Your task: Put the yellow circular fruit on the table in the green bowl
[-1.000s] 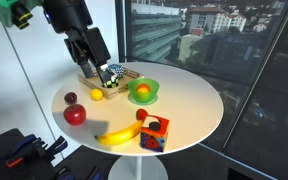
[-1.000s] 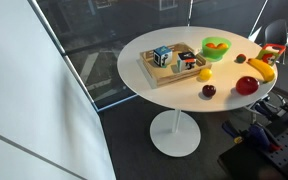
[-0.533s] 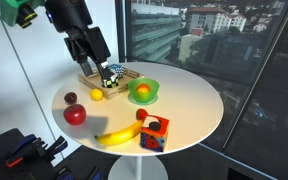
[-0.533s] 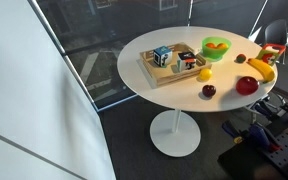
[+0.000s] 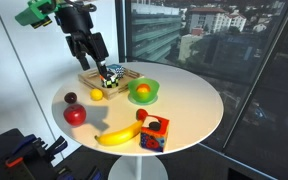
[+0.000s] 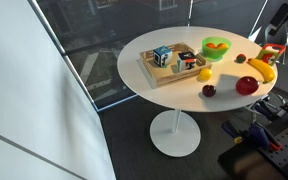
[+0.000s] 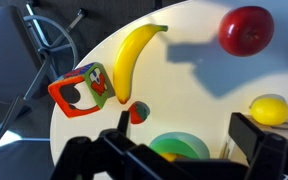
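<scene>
yellow fruit (image 5: 97, 95) on table (image 5: 189, 105) near green bowl (image 5: 151, 98)

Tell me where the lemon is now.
In both exterior views the lemon lies on the table beside the wooden tray, between the green bowl and the small dark fruit.

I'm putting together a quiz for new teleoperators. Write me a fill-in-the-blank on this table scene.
The lemon lies on the white ___, outside the bowl.
Inside the bowl sits an ___ fruit.
The gripper holds nothing; its jaws stand ___.
The apple is ___ in colour.
Missing words: table, orange, open, red.
</scene>
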Tool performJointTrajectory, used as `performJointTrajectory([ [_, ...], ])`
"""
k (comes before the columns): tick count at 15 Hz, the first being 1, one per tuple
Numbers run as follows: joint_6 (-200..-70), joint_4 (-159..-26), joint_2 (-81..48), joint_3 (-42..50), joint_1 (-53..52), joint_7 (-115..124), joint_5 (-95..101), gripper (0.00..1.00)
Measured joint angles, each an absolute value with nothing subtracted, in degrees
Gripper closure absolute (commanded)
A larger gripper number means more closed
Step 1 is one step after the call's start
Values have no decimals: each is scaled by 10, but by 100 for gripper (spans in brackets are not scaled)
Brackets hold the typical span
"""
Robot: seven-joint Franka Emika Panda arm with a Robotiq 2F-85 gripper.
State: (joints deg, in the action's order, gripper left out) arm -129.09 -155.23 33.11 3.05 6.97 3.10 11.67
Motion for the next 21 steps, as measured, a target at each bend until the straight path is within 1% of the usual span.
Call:
performJointTrajectory([
  [5,-1294,-1519,269,29,27,31,51,0],
  [11,-1288,-1482,214,25,3,30,-16,0],
  [21,-1277,-1469,203,24,0,30,-27,0],
])
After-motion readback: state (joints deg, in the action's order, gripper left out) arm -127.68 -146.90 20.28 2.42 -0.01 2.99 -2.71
